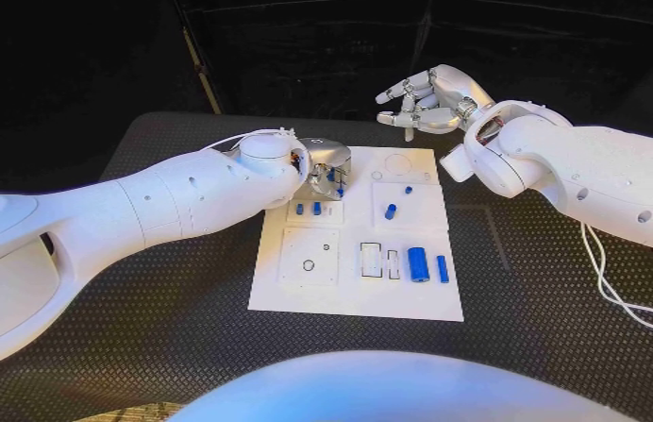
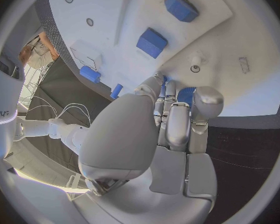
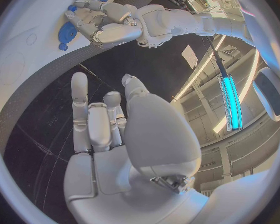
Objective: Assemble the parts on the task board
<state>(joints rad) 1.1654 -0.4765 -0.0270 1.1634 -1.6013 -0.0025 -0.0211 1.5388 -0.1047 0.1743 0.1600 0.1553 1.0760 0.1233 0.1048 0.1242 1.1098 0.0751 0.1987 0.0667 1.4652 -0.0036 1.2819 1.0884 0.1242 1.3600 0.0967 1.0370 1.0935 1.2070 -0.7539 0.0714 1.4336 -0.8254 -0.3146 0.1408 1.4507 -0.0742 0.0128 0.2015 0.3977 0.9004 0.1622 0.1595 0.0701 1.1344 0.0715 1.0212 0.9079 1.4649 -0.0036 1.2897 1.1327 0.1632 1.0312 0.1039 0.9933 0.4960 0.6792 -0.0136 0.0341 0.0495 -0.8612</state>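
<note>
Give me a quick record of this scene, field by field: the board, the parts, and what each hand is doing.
task board: white plate in the middle of the black table
left hand: down on the board's far left corner, fingers curled round a small blue part
right hand: raised beyond the board's far right corner, fingers apart, holding nothing
blue parts near the board's middle: two short pegs side by side, two more to their right
blue parts near front right: a thick cylinder and a thin bar

task board (image 1: 357,301) mid-table (image 1: 544,280) | parts (image 1: 418,264) on board, near-right
</note>
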